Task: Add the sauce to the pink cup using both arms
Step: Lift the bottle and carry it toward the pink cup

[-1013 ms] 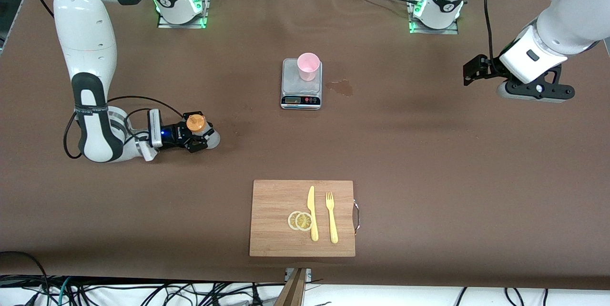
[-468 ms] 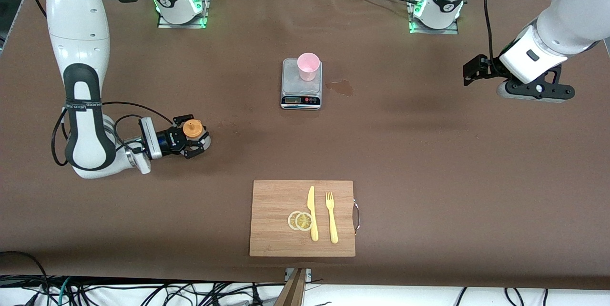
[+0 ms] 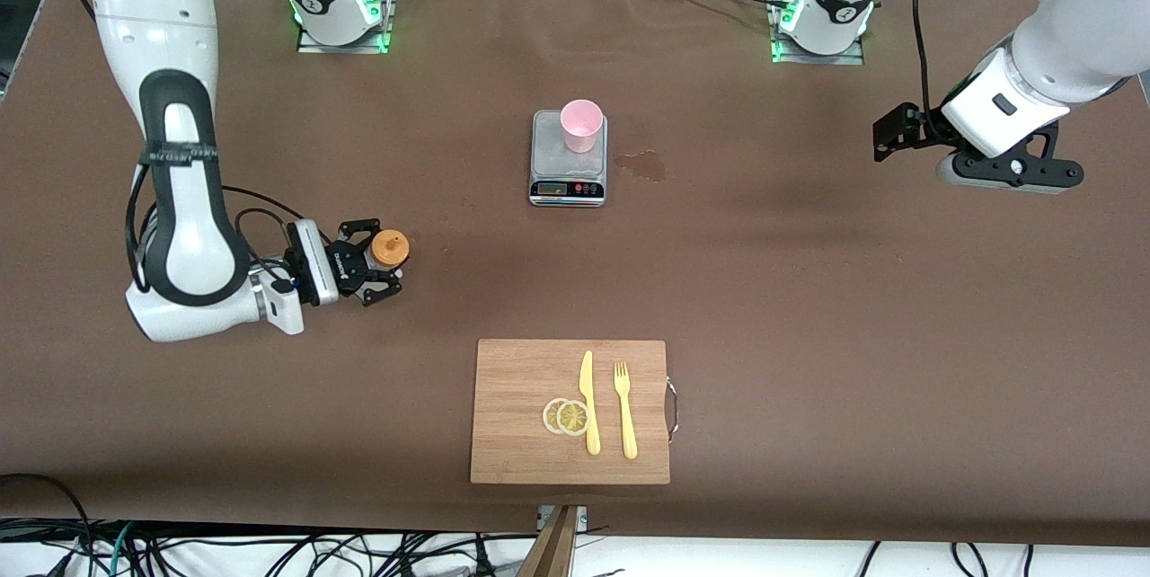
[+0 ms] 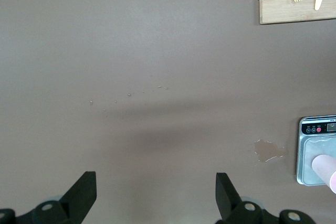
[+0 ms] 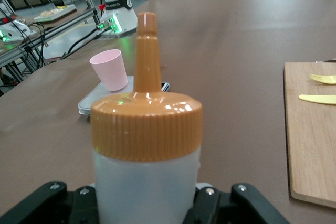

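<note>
The sauce (image 3: 389, 248) is clamped upright in the right gripper (image 3: 377, 261), well apart from the pink cup (image 3: 580, 125) on the scale (image 3: 568, 168). Carrying and pouring are judged outstanding. The left gripper (image 4: 156, 195) is held spread and empty, waiting over the table's left-arm end.

pink cup (image 4: 326, 170) cut by frame edge, scale (image 3: 567, 189) display unreadable

Grey kitchen scale (image 3: 568, 165) at mid-desk (image 3: 809, 307), small wet stain (image 3: 641, 164) just beside it toward the left arm's end. Wooden cutting board (image 3: 521, 415) nearer the front camera, carrying two lemon slices (image 3: 566, 416), yellow knife (image 3: 588, 402) and yellow fork (image 3: 624, 409) side by side.
</note>
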Robot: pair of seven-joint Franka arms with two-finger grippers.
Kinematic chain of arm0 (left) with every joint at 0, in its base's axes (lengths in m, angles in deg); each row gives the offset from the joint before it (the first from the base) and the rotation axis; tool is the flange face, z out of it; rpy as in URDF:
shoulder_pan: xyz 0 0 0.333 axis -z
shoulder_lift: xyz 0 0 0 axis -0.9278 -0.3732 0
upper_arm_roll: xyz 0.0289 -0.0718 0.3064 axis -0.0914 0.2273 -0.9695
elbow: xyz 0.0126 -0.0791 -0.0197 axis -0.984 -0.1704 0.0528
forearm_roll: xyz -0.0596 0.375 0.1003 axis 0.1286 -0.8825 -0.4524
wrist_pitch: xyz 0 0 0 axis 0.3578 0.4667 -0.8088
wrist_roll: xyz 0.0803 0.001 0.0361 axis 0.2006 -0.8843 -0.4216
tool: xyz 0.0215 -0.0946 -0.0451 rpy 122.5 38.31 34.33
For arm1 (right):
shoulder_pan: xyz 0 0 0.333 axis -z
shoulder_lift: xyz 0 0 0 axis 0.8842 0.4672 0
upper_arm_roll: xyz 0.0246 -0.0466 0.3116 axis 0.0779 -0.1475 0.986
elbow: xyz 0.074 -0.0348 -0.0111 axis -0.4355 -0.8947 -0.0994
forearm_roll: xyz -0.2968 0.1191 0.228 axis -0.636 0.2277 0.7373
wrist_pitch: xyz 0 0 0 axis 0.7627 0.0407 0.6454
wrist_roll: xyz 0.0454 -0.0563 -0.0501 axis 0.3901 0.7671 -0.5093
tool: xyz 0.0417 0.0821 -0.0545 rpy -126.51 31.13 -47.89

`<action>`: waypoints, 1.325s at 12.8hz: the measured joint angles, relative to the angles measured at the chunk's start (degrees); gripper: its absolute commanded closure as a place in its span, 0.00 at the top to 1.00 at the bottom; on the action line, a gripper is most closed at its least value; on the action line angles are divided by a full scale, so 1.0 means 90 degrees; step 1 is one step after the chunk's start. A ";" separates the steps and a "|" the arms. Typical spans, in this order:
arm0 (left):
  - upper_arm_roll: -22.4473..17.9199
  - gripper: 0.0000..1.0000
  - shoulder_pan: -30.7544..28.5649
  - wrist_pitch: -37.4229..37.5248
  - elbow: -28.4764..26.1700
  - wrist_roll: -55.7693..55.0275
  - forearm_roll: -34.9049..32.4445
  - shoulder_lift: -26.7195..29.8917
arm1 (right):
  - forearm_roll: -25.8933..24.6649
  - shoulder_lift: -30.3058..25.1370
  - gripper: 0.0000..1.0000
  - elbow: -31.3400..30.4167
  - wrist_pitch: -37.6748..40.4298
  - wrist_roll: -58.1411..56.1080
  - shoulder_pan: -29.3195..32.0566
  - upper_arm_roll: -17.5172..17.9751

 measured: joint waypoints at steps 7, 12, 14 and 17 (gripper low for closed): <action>-0.0010 1.00 -0.0002 0.0000 0.0000 0.0000 0.0000 -0.0001 | -0.1628 -0.2034 0.20 -0.1929 -0.1363 0.2222 -0.0380 0.0620; -0.0016 1.00 -0.0003 0.0000 0.0000 0.0000 0.0000 -0.0002 | -0.2297 -0.2667 0.20 -0.2814 -0.2427 0.3774 -0.1538 0.0646; -0.0016 1.00 -0.0003 0.0000 0.0000 0.0000 0.0000 -0.0002 | -0.2463 -0.2727 0.20 -0.2964 -0.2626 0.3954 -0.1773 0.0647; -0.0017 1.00 -0.0004 0.0000 0.0000 0.0000 0.0000 -0.0002 | -0.2885 -0.2738 0.20 -0.3078 -0.2778 0.4388 -0.1982 0.0650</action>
